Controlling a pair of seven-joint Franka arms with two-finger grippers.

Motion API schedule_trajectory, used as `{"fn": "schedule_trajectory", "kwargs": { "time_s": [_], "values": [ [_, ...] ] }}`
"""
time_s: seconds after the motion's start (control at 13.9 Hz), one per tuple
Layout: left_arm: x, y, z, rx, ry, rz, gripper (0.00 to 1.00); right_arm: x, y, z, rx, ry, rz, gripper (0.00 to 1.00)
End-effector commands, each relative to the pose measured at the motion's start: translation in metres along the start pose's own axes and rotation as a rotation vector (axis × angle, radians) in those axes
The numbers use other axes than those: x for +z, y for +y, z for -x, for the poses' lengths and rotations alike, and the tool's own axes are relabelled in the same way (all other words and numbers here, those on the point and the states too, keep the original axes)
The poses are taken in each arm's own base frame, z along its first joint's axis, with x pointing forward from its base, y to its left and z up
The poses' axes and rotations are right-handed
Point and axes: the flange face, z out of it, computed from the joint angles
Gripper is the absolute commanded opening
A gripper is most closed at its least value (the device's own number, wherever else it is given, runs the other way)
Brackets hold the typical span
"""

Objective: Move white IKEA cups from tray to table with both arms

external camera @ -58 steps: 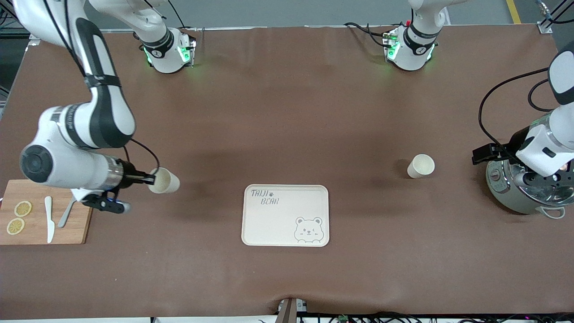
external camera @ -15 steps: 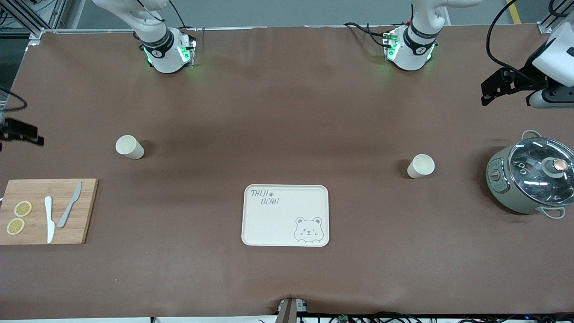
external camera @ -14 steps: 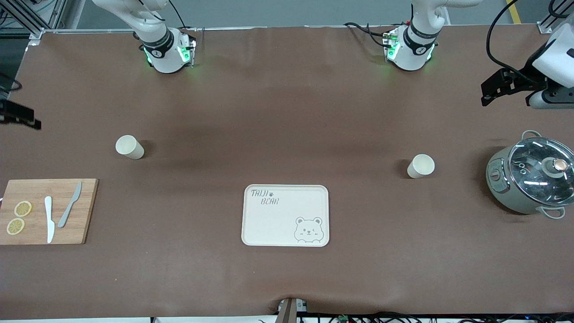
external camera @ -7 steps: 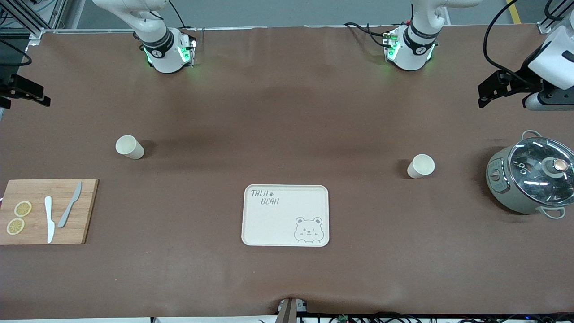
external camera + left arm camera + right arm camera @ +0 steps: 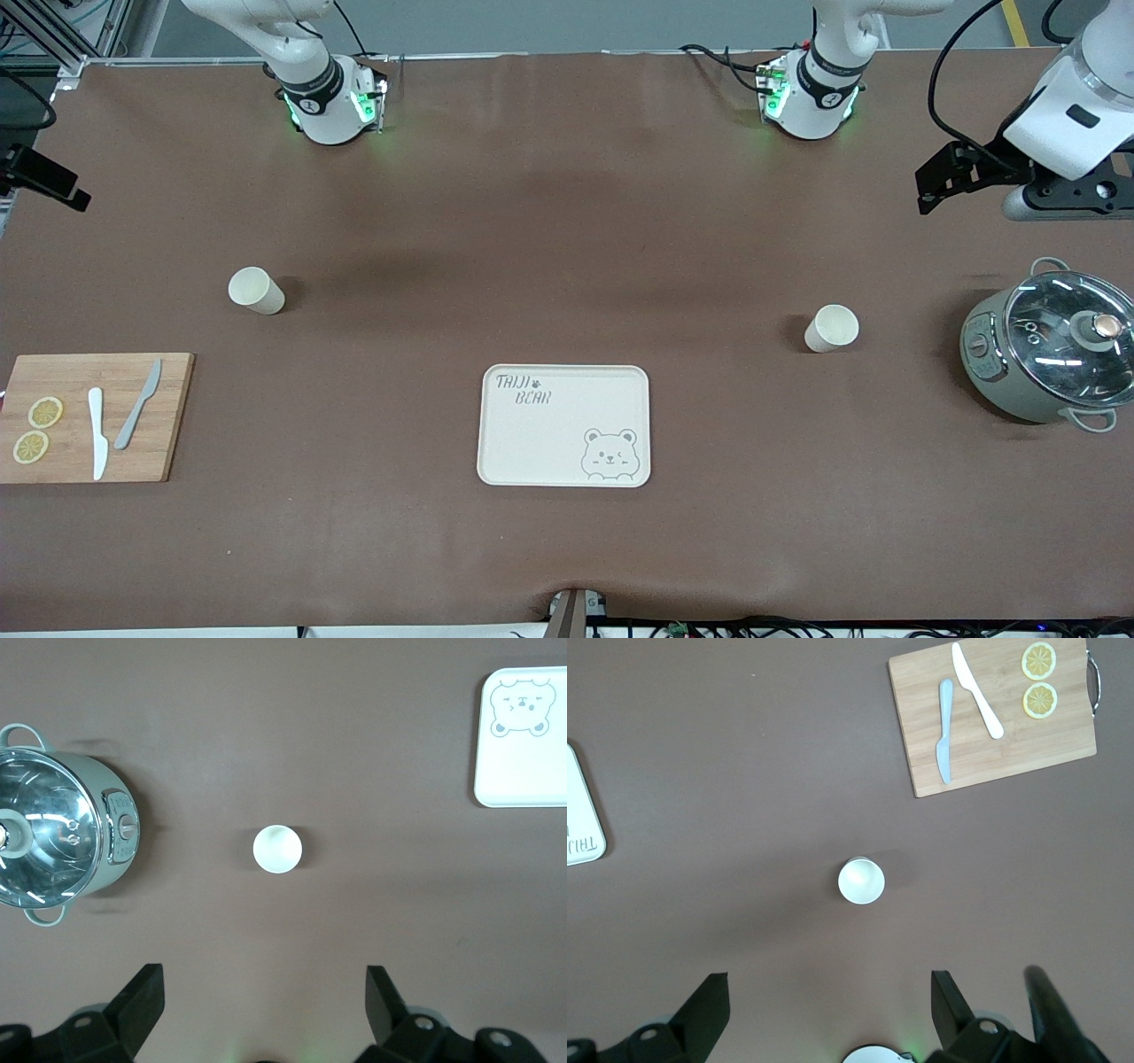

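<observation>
Two white cups stand upright on the brown table. One cup (image 5: 256, 290) is toward the right arm's end; it also shows in the right wrist view (image 5: 861, 881). The other cup (image 5: 831, 328) is toward the left arm's end, beside the pot; it also shows in the left wrist view (image 5: 277, 849). My right gripper (image 5: 42, 175) is open and empty, high over the table's edge at its end (image 5: 829, 997). My left gripper (image 5: 930, 188) is open and empty, high over the table at its end (image 5: 264, 992). Neither gripper touches a cup.
A cream bear-printed tray (image 5: 564, 425) lies mid-table, nearer the camera than both cups. A wooden board (image 5: 142, 443) with two knives and lemon slices lies at the right arm's end. A grey-green pot (image 5: 1045, 354) with a glass lid stands at the left arm's end.
About four seconds ago the right gripper held a cup; that cup now stands free on the table. Both arms have since lifted away. In the last second both grippers shifted slightly.
</observation>
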Motion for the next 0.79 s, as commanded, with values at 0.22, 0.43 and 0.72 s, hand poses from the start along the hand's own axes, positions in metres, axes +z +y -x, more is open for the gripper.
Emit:
{"fn": "schedule_trajectory", "kwargs": {
  "time_s": [0.22, 0.43, 0.72],
  "values": [
    [0.006, -0.010, 0.005, -0.004, 0.023, 0.016, 1.00, -0.003, 0.015, 0.003, 0.047, -0.013, 0.015, 1.00],
    [0.003, -0.009, 0.013, 0.019, 0.025, 0.016, 1.00, -0.001, 0.016, 0.003, 0.052, -0.028, 0.011, 1.00],
    [0.006, -0.010, 0.011, 0.016, 0.009, 0.015, 1.00, 0.000, 0.018, 0.003, 0.067, -0.033, 0.009, 1.00]
  ]
}}
